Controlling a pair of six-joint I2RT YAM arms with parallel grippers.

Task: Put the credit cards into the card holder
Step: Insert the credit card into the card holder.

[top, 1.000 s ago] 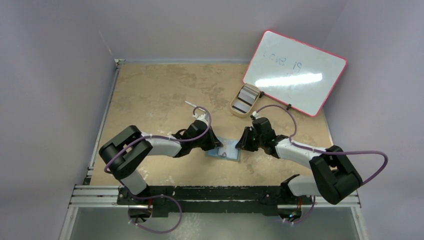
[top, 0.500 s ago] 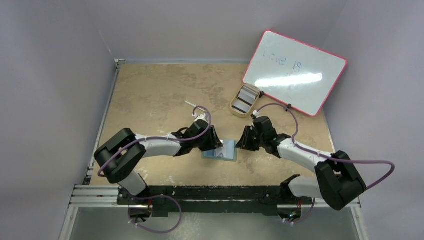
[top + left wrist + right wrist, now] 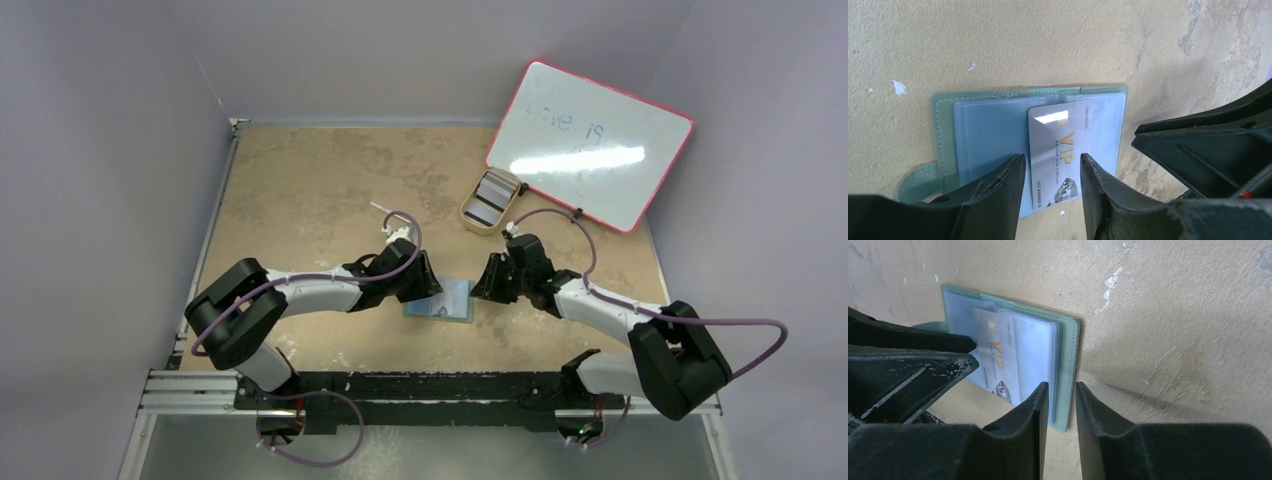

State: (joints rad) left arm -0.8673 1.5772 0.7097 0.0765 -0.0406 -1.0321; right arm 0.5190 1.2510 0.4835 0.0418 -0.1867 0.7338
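Left gripper (image 3: 1051,156): jaws parted roughly a card's width, gripping nothing. Its fingers straddled the near end of a silver card (image 3: 1060,135) lettered VIP in gold; contact with the card's edges could not be told. That card lay lengthwise on the pale blue inside of the open holder (image 3: 988,135), its far end apparently under a clear pocket.

Right gripper (image 3: 1062,385): jaws nearly together, with a narrow gap and nothing between them. It sat at the holder's opposite green edge, one finger overlapping that edge in its own view; contact could not be told.

From above, both grippers faced each other across the holder, which lay flat near the front middle of the table (image 3: 320,190).

Table surface was tan, mottled and scuffed, with small white chips. Toward the back right stood a beige oval tray (image 3: 466,216) containing a stack (image 3: 492,198) of cards. Just beside the tray lay a pink-edged whiteboard (image 3: 590,145) with faint writing. Plain grey walls (image 3: 400,50) enclosed the table. A metal rail (image 3: 430,385) ran along the near edge.
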